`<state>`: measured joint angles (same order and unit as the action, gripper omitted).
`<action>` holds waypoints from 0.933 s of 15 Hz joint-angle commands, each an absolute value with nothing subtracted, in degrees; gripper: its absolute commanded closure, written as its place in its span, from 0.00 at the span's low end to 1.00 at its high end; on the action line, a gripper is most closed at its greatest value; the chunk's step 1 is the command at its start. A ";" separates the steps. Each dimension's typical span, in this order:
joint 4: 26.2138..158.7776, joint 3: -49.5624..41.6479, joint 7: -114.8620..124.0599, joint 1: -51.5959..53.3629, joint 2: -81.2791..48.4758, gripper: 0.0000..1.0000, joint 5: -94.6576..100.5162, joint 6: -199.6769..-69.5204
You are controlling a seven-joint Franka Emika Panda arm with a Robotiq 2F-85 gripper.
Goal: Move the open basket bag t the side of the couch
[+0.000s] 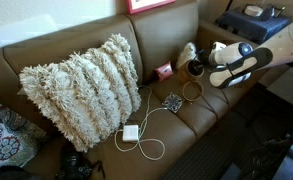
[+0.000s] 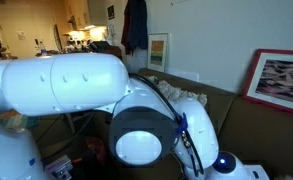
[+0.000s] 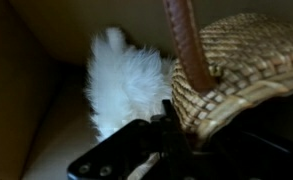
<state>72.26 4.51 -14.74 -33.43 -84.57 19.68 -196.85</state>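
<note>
One brown leather couch [image 1: 46, 60] fills most of an exterior view and is the surface for everything here; a red-framed picture [image 1: 146, 5] hangs above its back at the top centre, and a dark side table [image 1: 248, 22] stands at the upper right. In an exterior view the white arm [image 2: 66, 85] blocks most of the frame; behind it are a lit room at the upper left, one dark jacket [image 2: 136, 25] hanging, and two framed pictures, a small one [image 2: 158, 50] at centre and a larger one [image 2: 281, 80] at the right edge. On the seat I count two pillows, a big cream shaggy pillow [image 1: 81, 85] left of centre and a patterned pillow [image 1: 1, 135] at the lower left, then one small pink box [image 1: 164, 71], one cream fuzzy lump [image 1: 187, 54], one white charger [image 1: 130, 132] with its looping cable, and one small dark patterned square [image 1: 173, 102]. One thin tan ring [image 1: 183, 90] shows just below the tool [image 1: 195, 68]; I cannot tell what it belongs to. In the wrist view the open basket bag [image 3: 241, 70] fills the upper right, its brown handle [image 3: 186, 45] rising to the top edge, with the fuzzy lump [image 3: 126, 85] just beside it at centre. The tool [image 3: 169, 128] comes in from the bottom, its jaws closed down, apparently pinching the basket's woven rim, right of centre on the seat.
</note>
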 commanded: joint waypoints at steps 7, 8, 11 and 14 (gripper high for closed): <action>73.29 7.40 -21.34 -37.04 -84.69 0.96 29.60 -186.41; 73.40 8.22 -22.94 -37.66 -84.70 0.96 31.18 -185.48; 73.78 11.17 -28.08 -39.88 -84.68 0.96 35.27 -183.51; 73.70 11.94 -31.20 -40.56 -84.68 0.96 36.33 -183.52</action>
<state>72.75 10.18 -26.68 -38.54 -84.68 34.62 -184.75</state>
